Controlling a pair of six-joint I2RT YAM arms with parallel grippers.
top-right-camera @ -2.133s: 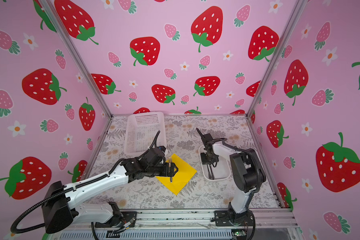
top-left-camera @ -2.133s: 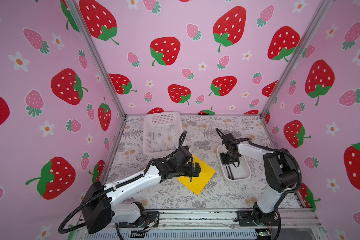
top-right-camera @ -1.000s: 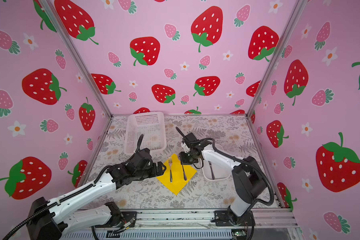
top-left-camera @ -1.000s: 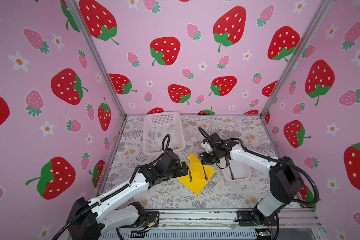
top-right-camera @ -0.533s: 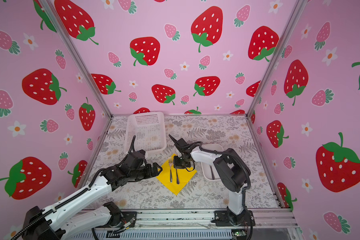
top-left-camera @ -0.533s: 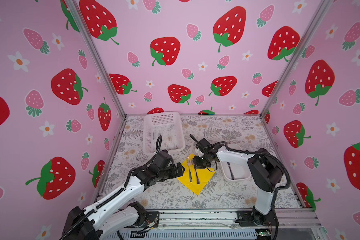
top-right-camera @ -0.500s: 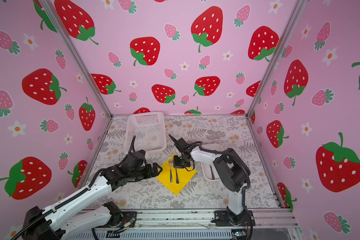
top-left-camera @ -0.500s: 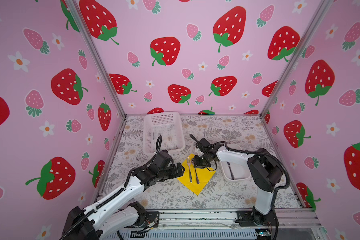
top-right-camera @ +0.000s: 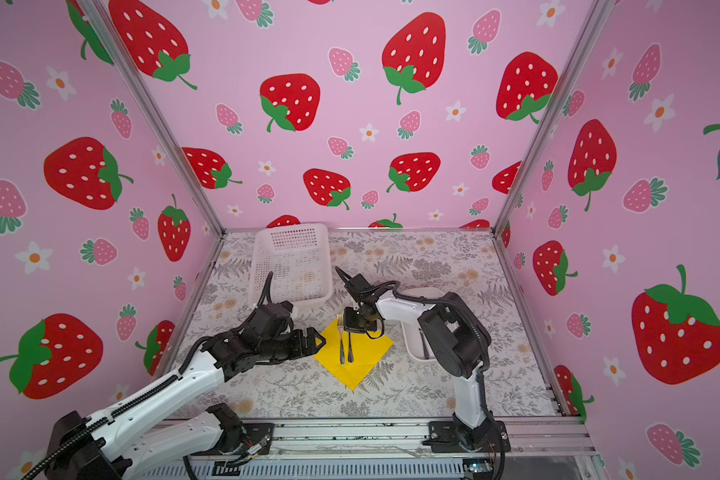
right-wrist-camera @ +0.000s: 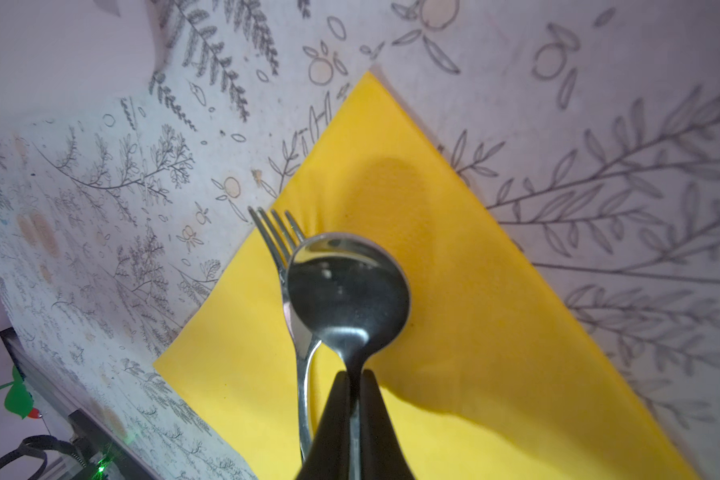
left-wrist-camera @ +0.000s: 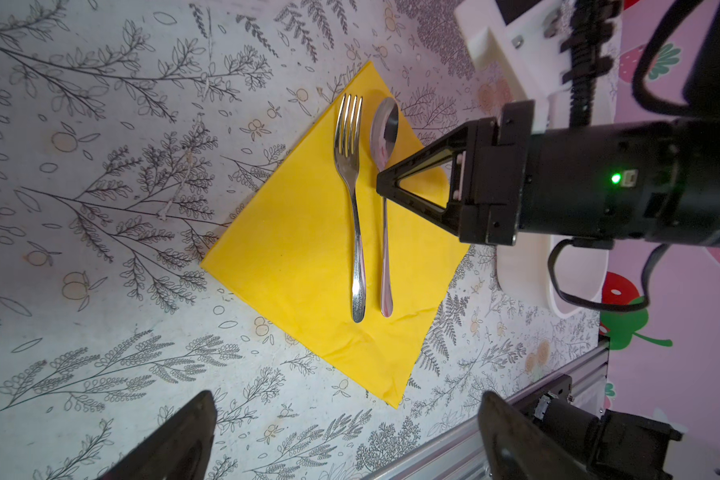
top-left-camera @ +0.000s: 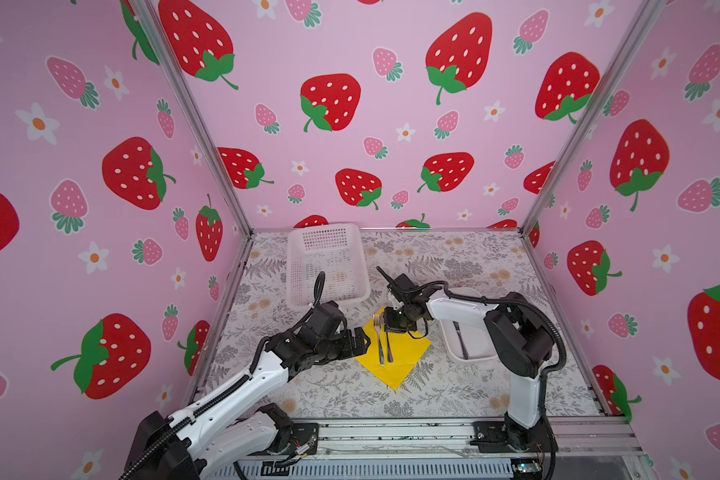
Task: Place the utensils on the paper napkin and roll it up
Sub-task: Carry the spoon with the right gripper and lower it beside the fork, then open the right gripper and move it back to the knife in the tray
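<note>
A handle stamp on the silver fork (left-wrist-camera: 356, 216) is showing too small to read. The fork is lying on the yellow napkin (top-left-camera: 404, 359), set diamond-wise, and the spoon is held beside it, just above the napkin. The right pincer (right-wrist-camera: 352, 386) is pinching the spoon's neck; two seconds ago it was over the tray (top-left-camera: 481, 357). The left pincer (top-left-camera: 360, 340) is standing spread beside the napkin, having drawn back off it.

Pink strawberry-print walls (top-left-camera: 370, 104), grey leaf-patterned tabletop (top-left-camera: 453, 257), aluminium corner posts (top-left-camera: 196, 124), metal rail (top-left-camera: 391, 434) along front edge
</note>
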